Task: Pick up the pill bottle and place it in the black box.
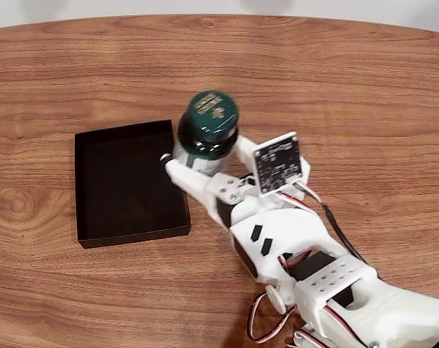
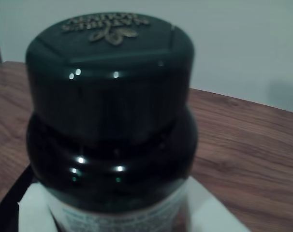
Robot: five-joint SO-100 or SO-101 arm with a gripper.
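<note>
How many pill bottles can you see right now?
1. The pill bottle sits upright between the gripper's fingers, at the black box's right edge in the fixed view.

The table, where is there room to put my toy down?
Bare wood runs along the far edge of the table and left of the box. It is crowded by the box's right wall, where the fingers hold the bottle.

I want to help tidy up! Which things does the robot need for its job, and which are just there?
For the job:
- pill bottle, held upright in the gripper
- black box, lying beside the bottle

Just there:
- wooden table
- wires on the arm
- pale wall behind the table
</note>
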